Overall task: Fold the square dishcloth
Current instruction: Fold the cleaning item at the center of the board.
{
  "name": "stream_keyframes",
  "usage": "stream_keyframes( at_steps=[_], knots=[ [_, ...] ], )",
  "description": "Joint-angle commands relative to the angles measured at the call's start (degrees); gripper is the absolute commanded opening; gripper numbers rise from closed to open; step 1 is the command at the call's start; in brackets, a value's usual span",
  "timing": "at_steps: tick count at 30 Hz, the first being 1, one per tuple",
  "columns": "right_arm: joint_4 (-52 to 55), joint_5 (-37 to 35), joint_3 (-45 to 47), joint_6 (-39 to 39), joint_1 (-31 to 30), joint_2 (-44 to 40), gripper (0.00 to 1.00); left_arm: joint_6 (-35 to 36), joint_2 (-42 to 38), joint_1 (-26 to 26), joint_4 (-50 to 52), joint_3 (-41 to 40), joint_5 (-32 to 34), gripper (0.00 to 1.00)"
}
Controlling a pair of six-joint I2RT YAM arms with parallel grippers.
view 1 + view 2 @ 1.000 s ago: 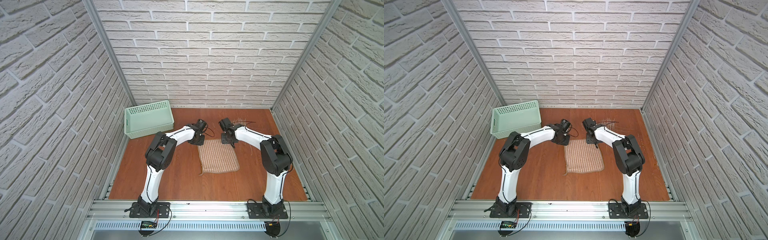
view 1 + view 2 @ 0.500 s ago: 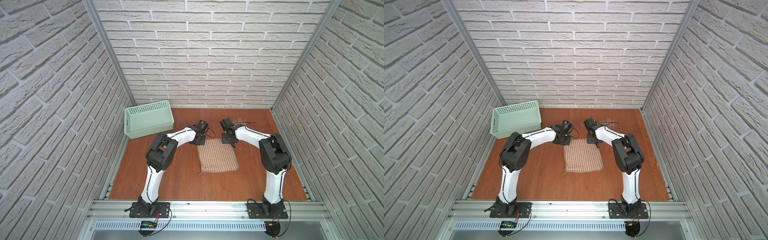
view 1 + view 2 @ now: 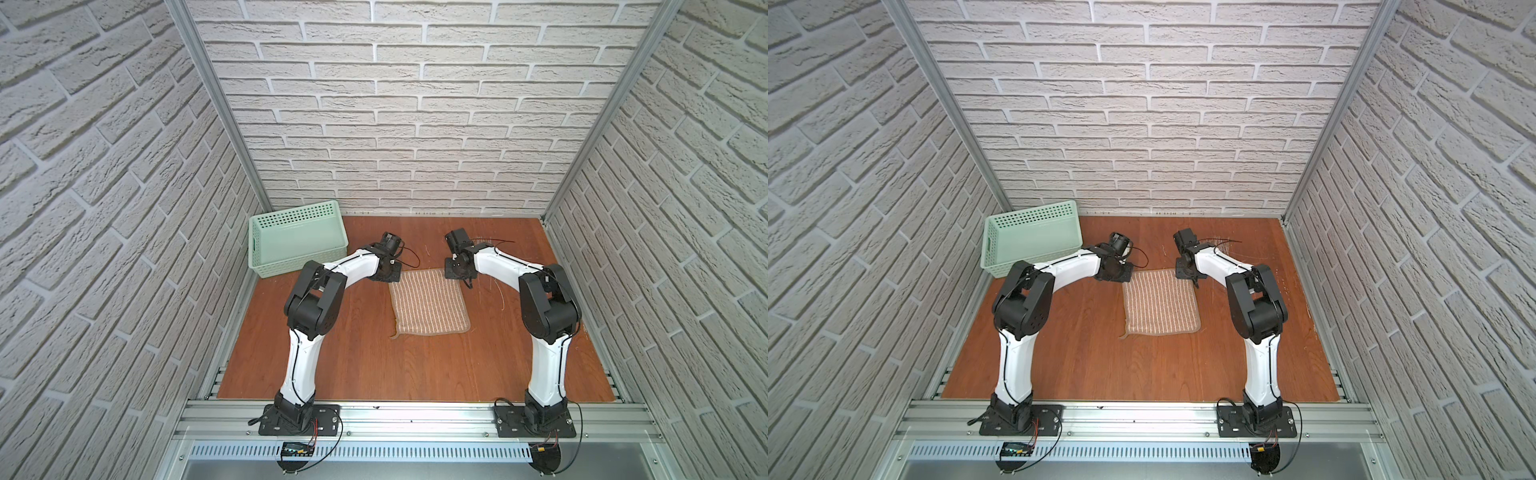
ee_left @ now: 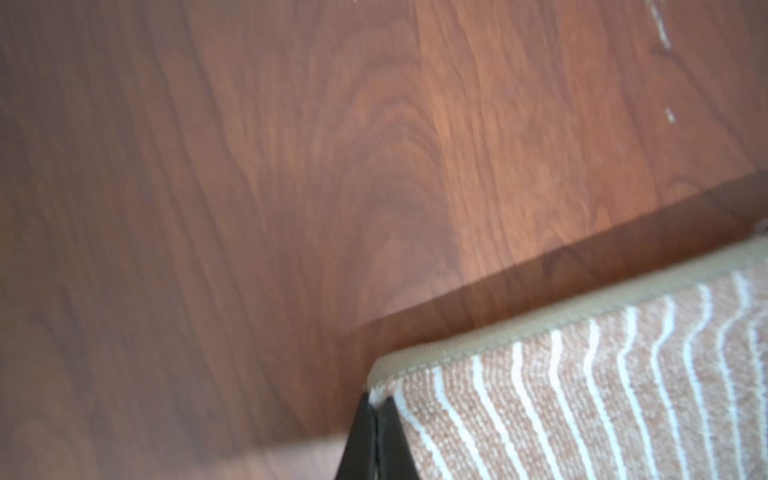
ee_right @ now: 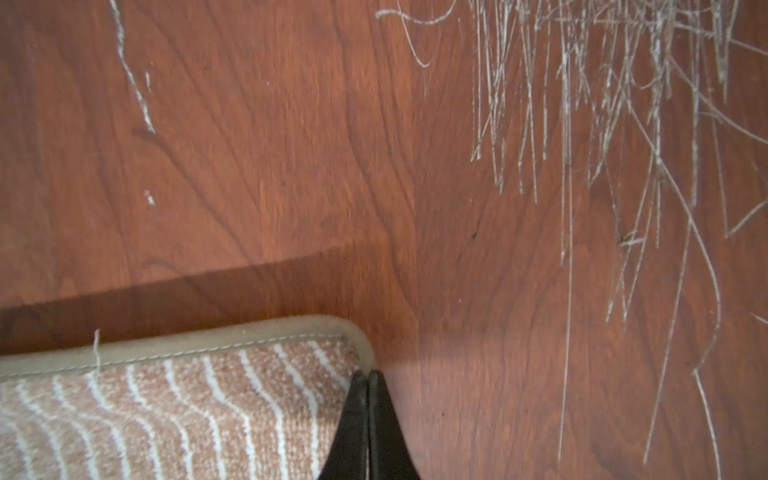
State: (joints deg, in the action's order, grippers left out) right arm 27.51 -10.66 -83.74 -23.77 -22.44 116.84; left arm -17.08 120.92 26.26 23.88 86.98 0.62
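The square dishcloth [image 3: 430, 301] [image 3: 1160, 301], tan-brown with thin white stripes and beige edging, lies spread in the middle of the wooden table, its small loop [image 3: 395, 336] at the near left corner. My left gripper [image 3: 392, 276] [image 4: 376, 405] is shut on the far left corner of the dishcloth [image 4: 582, 395]. My right gripper [image 3: 455, 274] [image 5: 368, 376] is shut on the far right corner of the dishcloth [image 5: 187, 407]. In both wrist views a dark shadow runs under the far edge, which sits slightly off the wood.
A mint-green basket [image 3: 299, 253] [image 3: 1034, 245] stands at the back left, close behind my left arm. Pale scratches [image 5: 582, 104] mark the wood beyond the right corner. Brick-patterned walls close in three sides, and a metal rail [image 3: 415, 415] runs along the front.
My left gripper has closed on the dishcloth's far left corner. The right gripper stayed shut at its corner, and both arms have drawn the dishcloth a little toward the back.
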Motion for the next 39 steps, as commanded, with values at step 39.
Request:
stream_keyframes(
  at_steps=[39],
  knots=[
    [-26.3, 11.1, 21.7, 1.0, 2.8, -16.7, 0.03, 11.8, -22.4, 0.3, -35.8, -26.7, -7.4, 0.00]
  ],
)
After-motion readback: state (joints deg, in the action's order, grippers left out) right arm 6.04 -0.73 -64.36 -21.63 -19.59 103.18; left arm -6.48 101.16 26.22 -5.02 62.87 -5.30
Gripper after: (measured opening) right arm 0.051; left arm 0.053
